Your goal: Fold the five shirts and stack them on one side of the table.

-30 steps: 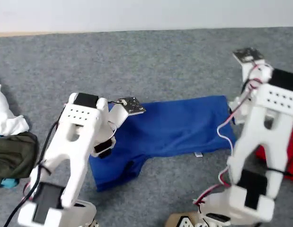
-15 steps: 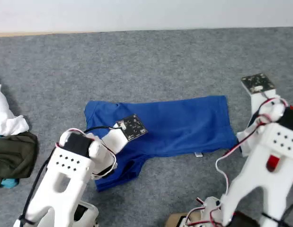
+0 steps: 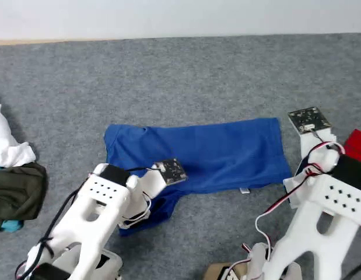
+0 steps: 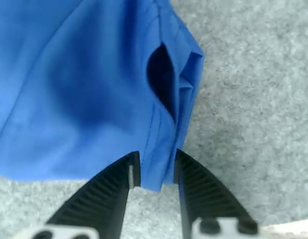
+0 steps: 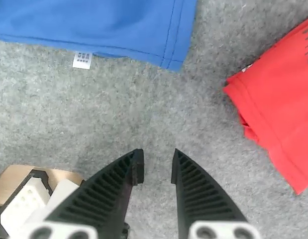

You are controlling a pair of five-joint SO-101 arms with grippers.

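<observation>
The grey table is wide. From the blue shirt to the far edge I see a big stretch of grey felt, so there is lots of room on that side. The left and right edges are more crowded. At the left edge sit a white cloth and a dark green shirt, bunched up and touching. At the right edge lies a red shirt, just beside my right arm. There is a small gap of grey felt between the red shirt and the corner of the blue shirt.

The blue shirt lies flat in the middle of the table, a bit closer to the near edge. It makes a long band from left to right. One sleeve pokes out toward the near edge at its left end, under my left arm. A little white tag sticks out from its near hem.

My left end effector is open a little way. Its two fingers stand on each side of the sleeve's edge, with blue shirt cloth in the gap. The sleeve hole shows as a dark slit just past the fingers.

My right end effector is open about the same. It has hold of nothing and points at the grey felt near the blue shirt's right corner.
</observation>
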